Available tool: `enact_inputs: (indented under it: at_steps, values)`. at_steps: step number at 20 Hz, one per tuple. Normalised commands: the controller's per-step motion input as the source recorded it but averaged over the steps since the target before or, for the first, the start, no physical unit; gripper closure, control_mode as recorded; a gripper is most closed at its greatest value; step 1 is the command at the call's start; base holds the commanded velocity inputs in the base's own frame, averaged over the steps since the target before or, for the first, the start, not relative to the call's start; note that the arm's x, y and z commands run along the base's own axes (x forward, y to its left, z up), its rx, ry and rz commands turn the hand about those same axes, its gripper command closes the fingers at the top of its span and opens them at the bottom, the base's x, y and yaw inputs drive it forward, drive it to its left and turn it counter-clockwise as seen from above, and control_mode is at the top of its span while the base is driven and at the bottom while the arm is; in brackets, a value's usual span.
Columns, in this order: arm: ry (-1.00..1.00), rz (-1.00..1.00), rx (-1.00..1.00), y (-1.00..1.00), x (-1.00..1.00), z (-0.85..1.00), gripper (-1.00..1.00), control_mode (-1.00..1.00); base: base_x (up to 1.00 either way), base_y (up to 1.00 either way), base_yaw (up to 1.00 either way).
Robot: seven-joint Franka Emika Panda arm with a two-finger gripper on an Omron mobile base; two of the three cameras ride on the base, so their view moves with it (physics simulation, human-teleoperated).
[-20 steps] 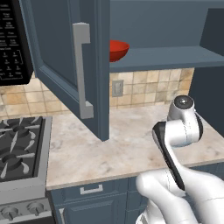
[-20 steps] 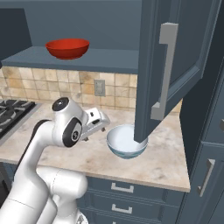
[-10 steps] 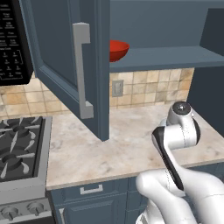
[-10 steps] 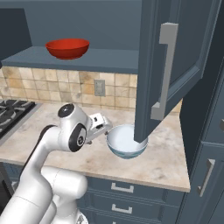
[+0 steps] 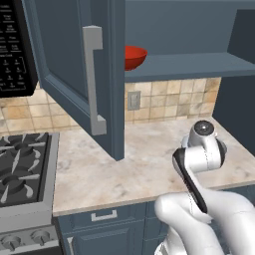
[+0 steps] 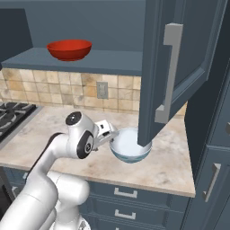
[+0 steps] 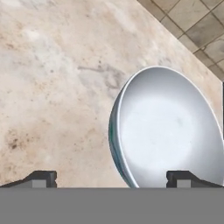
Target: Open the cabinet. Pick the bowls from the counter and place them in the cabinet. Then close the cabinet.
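Now your spread, empty gripper (image 7: 111,177) straddles the white bowl's (image 7: 168,131) near rim at lower right; push forward, slightly right.

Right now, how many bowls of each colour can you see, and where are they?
Red: 1, the red bowl on the cabinet shelf.
White: 1, the white bowl on the counter, in front of the open gripper.
Total: 2 bowls.
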Motion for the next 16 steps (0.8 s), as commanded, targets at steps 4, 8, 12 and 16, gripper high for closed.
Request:
enact_inputs:
  at_steps: [4, 8, 12, 16]
  values:
    - [0.04, 0.00, 0.00, -0.09, 0.17, -0.19, -1.00, -1.00, 0.00, 0.00, 0.00]
    - [0.04, 0.00, 0.00, -0.10, 0.20, -0.16, -1.00, -1.00, 0.00, 0.00, 0.00]
    - [0.04, 0.00, 0.00, -0.09, 0.23, -0.17, -1.00, -1.00, 0.00, 0.00, 0.00]
    - [0.04, 0.00, 0.00, -0.06, 0.23, -0.18, -1.00, -1.00, 0.00, 0.00, 0.00]
